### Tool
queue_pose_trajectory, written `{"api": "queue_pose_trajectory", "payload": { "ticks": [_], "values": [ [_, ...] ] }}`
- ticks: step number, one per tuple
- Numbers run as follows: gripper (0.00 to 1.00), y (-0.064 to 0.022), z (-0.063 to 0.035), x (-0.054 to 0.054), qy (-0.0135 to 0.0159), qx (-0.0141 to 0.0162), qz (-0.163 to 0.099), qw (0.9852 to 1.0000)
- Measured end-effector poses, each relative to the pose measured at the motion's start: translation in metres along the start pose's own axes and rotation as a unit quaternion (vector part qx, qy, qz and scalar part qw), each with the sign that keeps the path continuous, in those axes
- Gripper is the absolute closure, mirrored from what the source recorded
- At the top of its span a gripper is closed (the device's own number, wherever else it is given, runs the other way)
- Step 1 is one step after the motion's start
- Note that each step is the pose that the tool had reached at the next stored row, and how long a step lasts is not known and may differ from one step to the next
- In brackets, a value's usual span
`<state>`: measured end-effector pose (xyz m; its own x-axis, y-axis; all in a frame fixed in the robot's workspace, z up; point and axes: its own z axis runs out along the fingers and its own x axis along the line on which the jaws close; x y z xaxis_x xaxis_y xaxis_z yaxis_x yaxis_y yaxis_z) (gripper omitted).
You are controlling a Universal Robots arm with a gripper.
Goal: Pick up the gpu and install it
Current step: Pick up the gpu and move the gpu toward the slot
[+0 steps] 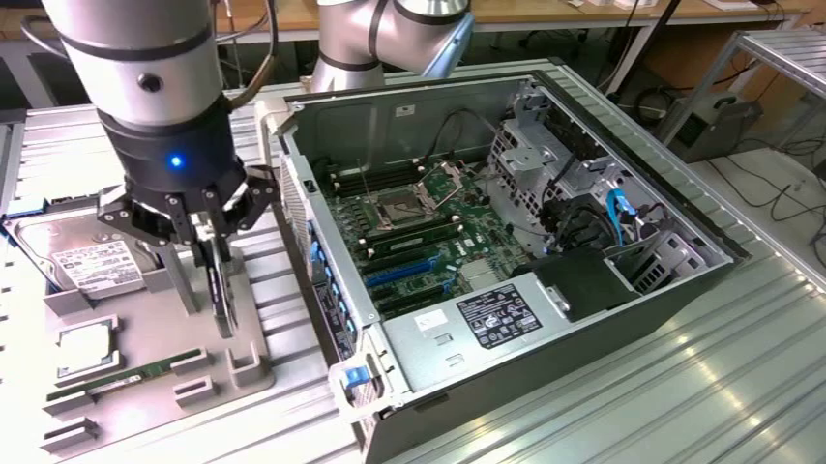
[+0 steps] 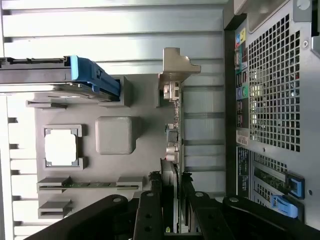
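1. The black two-fingered gripper [image 1: 213, 256] on the silver robot arm [image 1: 142, 68] hung over the grey moulded parts tray [image 1: 258, 372], at the exterior view's left.
2. Its fingers [image 2: 155, 200] were drawn in close on either face of the gpu [image 2: 174, 135], a thin black expansion card hanging on edge above the tray, and clamped it between them.
3. The card's lower edge hung clear of the tray slot (the exterior view showed a gap under it).
4. The card's silvery metal bracket [image 2: 177, 62] stood at the end away from the fingers.
5. In the same tray lay a boxy silver hard drive with a white label [image 1: 91, 261], a square silver processor chip [image 1: 84, 350] in its own pocket, and a narrow green memory stick [image 1: 123, 377] held in clips.
6. Just beside the tray, at the exterior view's right, an open dark grey computer case [image 1: 722, 251] lay on its side, with its green motherboard [image 1: 427, 222] facing up.
7. Blue expansion slots [image 1: 394, 275] showed on the motherboard, well apart from the held card.
8. Tray and case both rested on a ribbed aluminium table [image 1: 645, 387].
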<state>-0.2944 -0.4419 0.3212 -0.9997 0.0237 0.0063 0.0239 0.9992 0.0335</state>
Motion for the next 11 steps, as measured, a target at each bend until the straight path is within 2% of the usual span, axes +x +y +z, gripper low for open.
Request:
{"api": "queue_pose_trajectory", "payload": {
  "ticks": [2, 8, 11],
  "values": [
    [0.74, 0.0006, -0.0158, -0.002, -0.0001, -0.0001, 0.0, 1.0],
    [0.74, 0.0016, -0.0428, -0.008, 0.0, -0.0001, 0.0, 1.0],
    [0.74, 0.0017, -0.0546, -0.014, 0.0001, -0.0013, -0.001, 1.0]
  ]
}}
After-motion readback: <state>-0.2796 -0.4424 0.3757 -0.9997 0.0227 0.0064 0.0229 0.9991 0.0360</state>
